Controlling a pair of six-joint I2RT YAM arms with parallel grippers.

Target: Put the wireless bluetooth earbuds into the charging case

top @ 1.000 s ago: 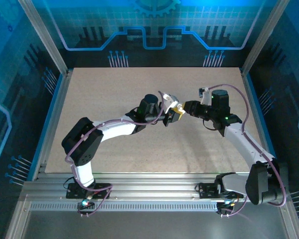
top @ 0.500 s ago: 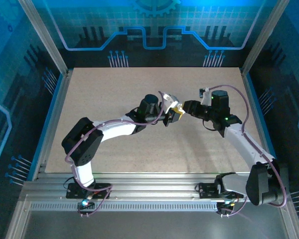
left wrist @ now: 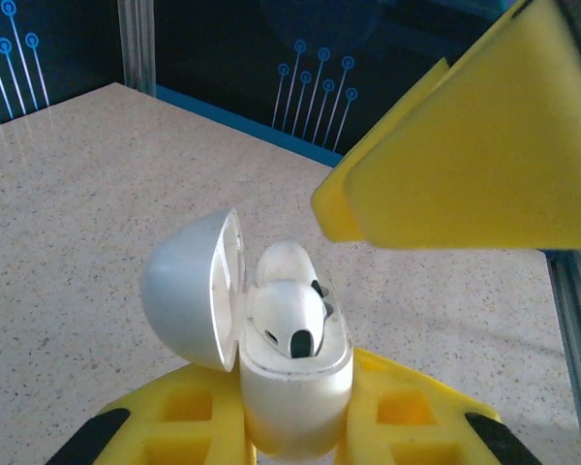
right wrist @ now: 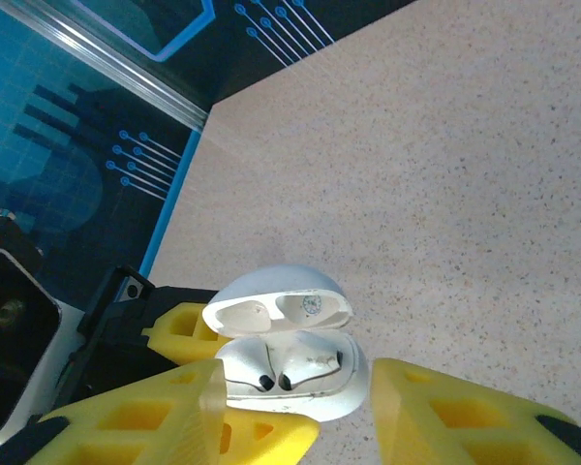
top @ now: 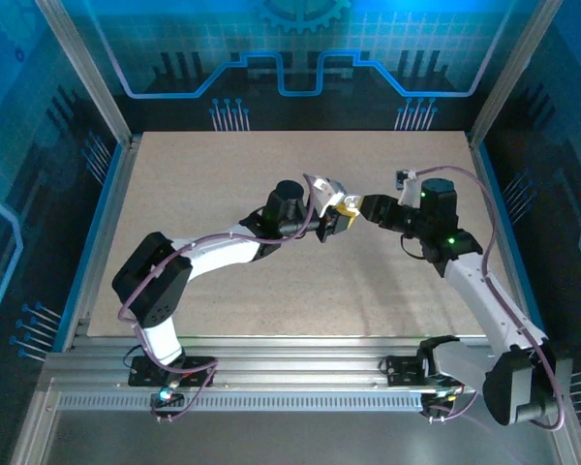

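At mid-table, the left gripper (left wrist: 295, 426) clamps the glossy white plastic charging case (left wrist: 295, 383), its hinged lid (left wrist: 189, 291) open and both small whitish earbuds (left wrist: 289, 315) seated inside; the right gripper (right wrist: 344, 407) hangs just beside it, jaws apart. Risk: a skewed retreat lets a yellow right finger (left wrist: 465, 165) clip the lid or unseat a bud. Open speckled beige tabletop (top: 223, 174) lies all round, with the frame rails (top: 107, 194) well apart.

No word, brand name or number can be read in any of the views. A small round printed mark (right wrist: 311, 304) is seen on the inner face of the raised lid of the white, glossy, egg-shaped plastic charging case (right wrist: 315, 383), but its characters are too small to be made out. On the blue-lit back panel (top: 174, 39) a drawn gear outline (top: 300, 12) and circuit-like lines (top: 290, 77) are displayed, without lettering.
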